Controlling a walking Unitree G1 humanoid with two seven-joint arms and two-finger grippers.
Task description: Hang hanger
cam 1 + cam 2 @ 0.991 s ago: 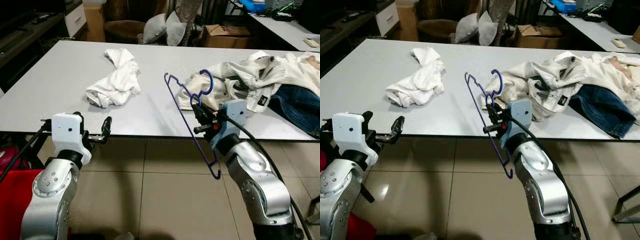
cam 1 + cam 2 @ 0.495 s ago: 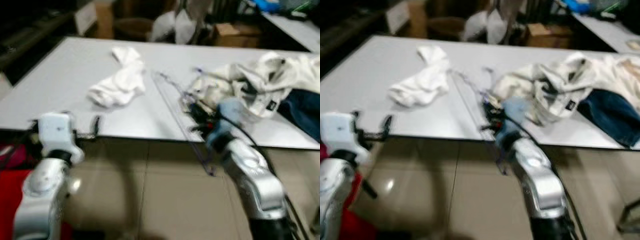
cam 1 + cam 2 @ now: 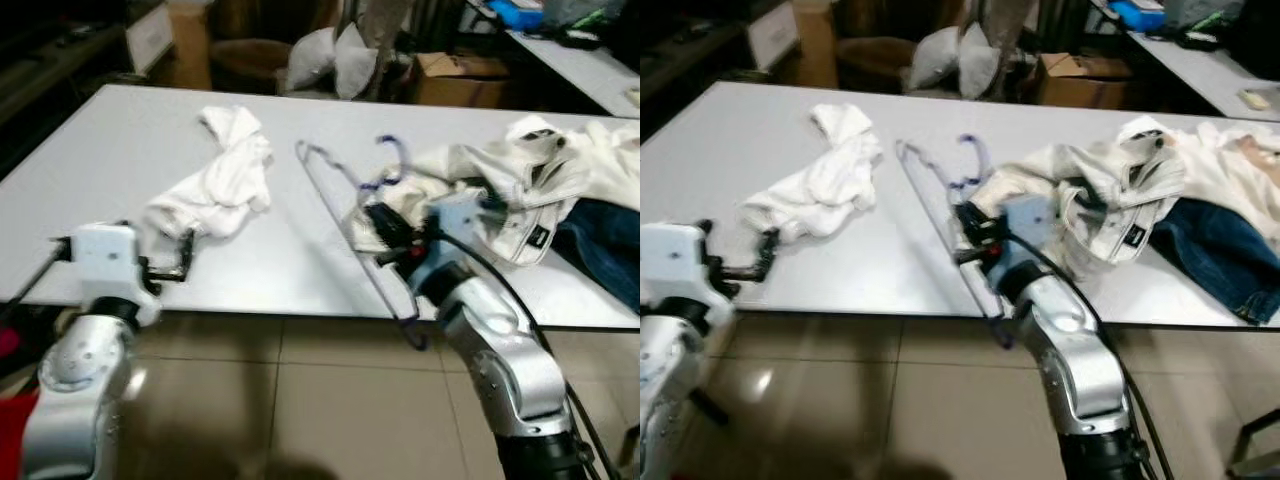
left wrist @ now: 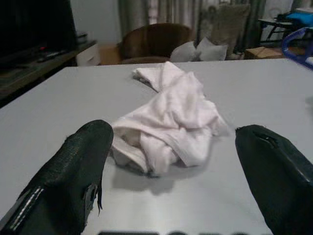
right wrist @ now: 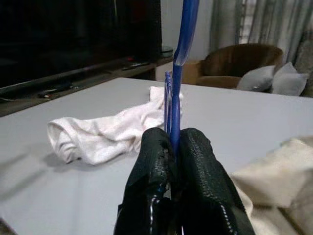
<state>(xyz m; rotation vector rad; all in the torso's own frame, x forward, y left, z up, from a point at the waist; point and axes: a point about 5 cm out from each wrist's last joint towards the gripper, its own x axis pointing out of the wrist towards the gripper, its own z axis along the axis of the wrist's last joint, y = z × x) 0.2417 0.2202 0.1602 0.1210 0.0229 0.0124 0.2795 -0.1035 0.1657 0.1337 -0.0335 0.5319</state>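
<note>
The thin blue wire hanger (image 3: 345, 205) stands tilted above the near edge of the wide white table (image 3: 110, 150), its hook (image 3: 392, 160) up toward 12 o'clock and its lower corner dropping past the table edge toward 6 o'clock. The right gripper (image 3: 385, 235) holds it just below the hook: in the right wrist view the two black fingers (image 5: 195, 166) are pressed together with the blue wire (image 5: 177, 73) rising straight out from between their tips. The hanger's long bar slants from 11 o'clock over the tabletop down to 5 o'clock in front of the silver right forearm.

At 3 o'clock from the hanger, on its hook side, lies a heap of cream-coloured clothing (image 3: 520, 185), with a dark blue denim garment (image 3: 610, 250) beyond it at the table's right edge. At 9 o'clock lies a crumpled white cloth (image 3: 215, 185).

The left gripper (image 3: 175, 260) hovers at the table's near edge, well apart from the hanger, its fingers (image 4: 83, 161) spread wide and empty, pointing at the white cloth. Beyond the table at 12 o'clock are grey cushions (image 3: 325, 60) and a brown armchair (image 4: 156, 41).
</note>
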